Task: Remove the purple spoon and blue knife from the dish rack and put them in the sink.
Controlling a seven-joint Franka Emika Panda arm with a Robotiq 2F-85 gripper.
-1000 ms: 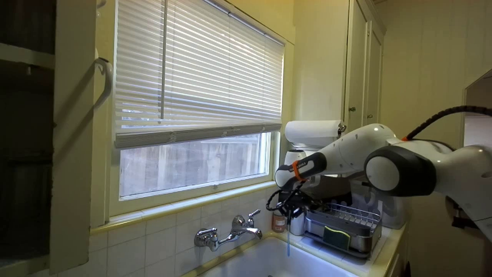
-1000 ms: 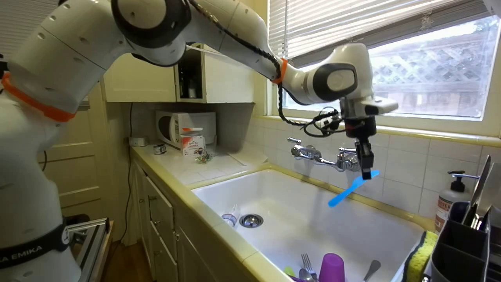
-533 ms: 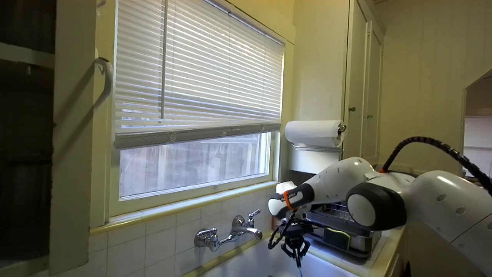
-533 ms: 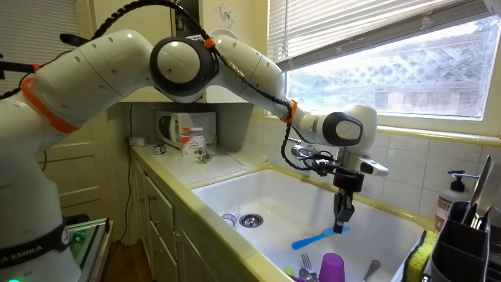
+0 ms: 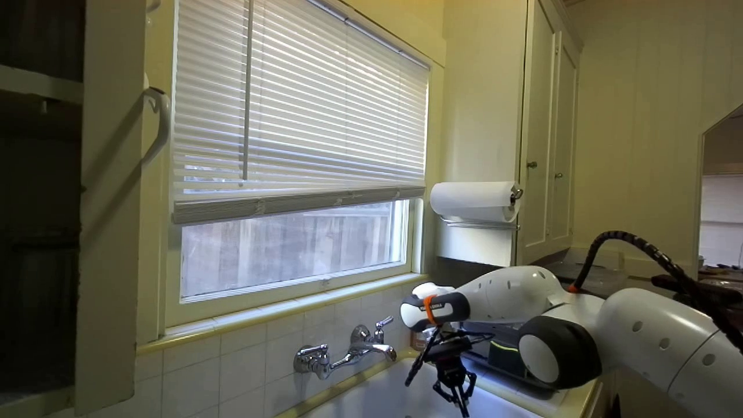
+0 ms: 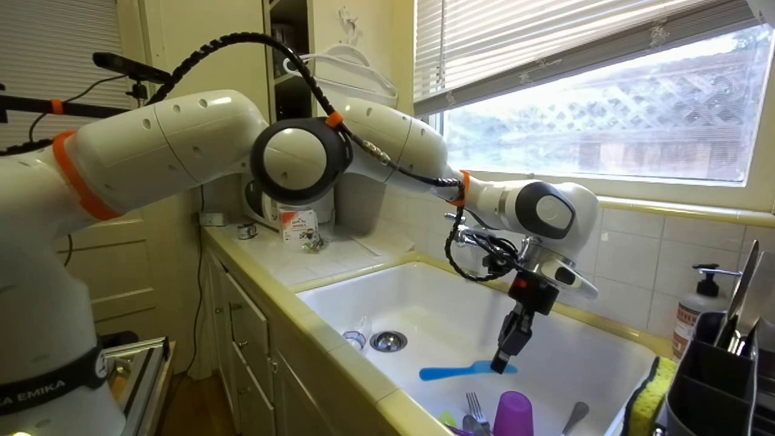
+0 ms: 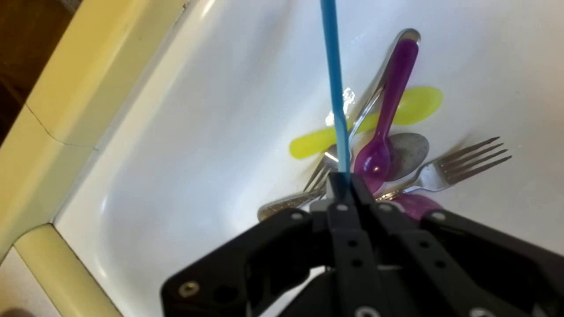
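Observation:
My gripper [image 6: 500,367] is shut on the blue knife [image 6: 451,372] and holds it over the sink [image 6: 418,290]. In the wrist view the knife [image 7: 332,66] points away from the fingertips [image 7: 346,182], seen edge-on. The purple spoon [image 7: 394,88] lies on the sink floor among other cutlery, ahead of the fingertips. In an exterior view the gripper [image 5: 462,409] is over the basin and the knife is out of view. The dish rack [image 6: 708,387] stands beyond the sink's right end, with silver utensils in its dark holder; my arm partly covers it in an exterior view.
In the sink lie a purple cup [image 6: 513,415], forks [image 7: 436,176], a yellow-green utensil [image 7: 416,105] and a clear bottle [image 6: 356,336]. The chrome faucet [image 5: 348,354] sticks out from the wall. A sponge [image 6: 654,393] and soap bottle [image 6: 696,306] stand near the rack.
My gripper has moved down into the sink area with the blue knife still in it. The knife has turned from slanted to nearly level, and the gripper has tilted.

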